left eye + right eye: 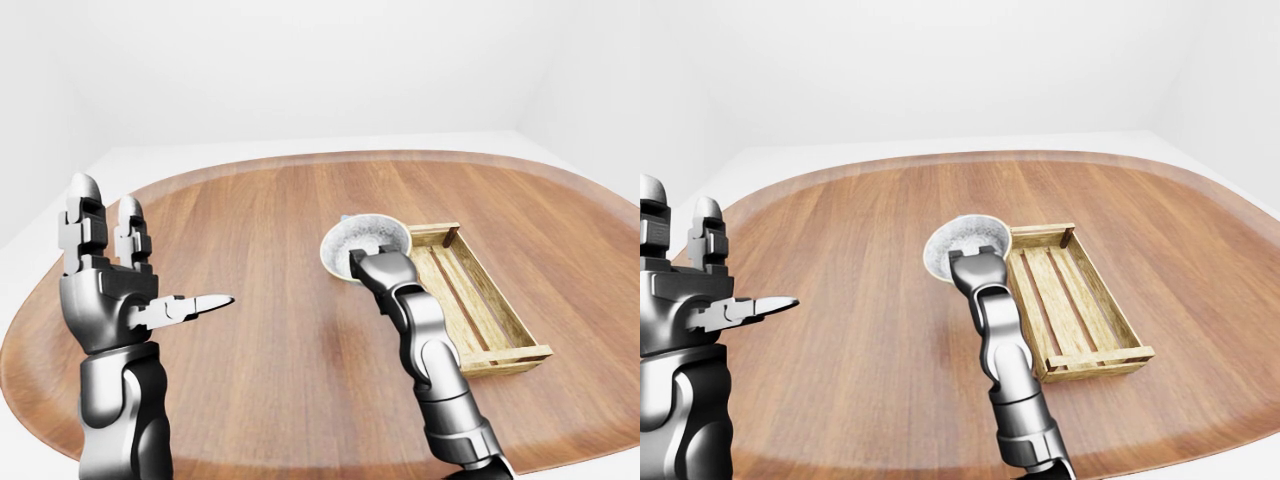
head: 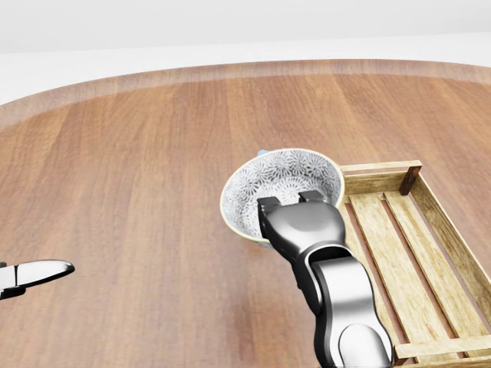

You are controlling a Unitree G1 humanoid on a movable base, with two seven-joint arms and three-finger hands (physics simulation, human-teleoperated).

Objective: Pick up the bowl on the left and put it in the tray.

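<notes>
Right hand (image 2: 301, 224): clamped on the lower rim of the bowl (image 2: 282, 180). Two fingertips (image 2: 270, 204) hook over the rim into it. Thumb is hidden underneath.
Right arm: runs up from the bottom edge of the head view, with the wrist just below the bowl.
Bowl look: grey-white floral pattern inside, pale rim.
Bowl pose: tilted, opening turned toward the cameras.
Bowl vs hand: directly above the hand in the head view, rim touching the fingers.
Bowl vs tray (image 2: 381, 168): just beside the tray's top-left corner. In the head view the bowl's right edge overlaps that corner. In the right-eye view it sits left of it, not inside.
Bowl vs table (image 2: 138, 169): can't tell whether the base touches the wood, as the hand covers the underside.
Tray: slatted wooden crate lying flat on the table at the right of the head view, long side running top to bottom.
Left hand (image 1: 105, 290): raised at the left of the left-eye view and spread wide. Two fingers are upright and the thumb points right. Well apart from the bowl.
Blue sliver (image 2: 258, 152): peeks over the bowl's top-left rim. It's the top of the chocolate pudding box.
</notes>
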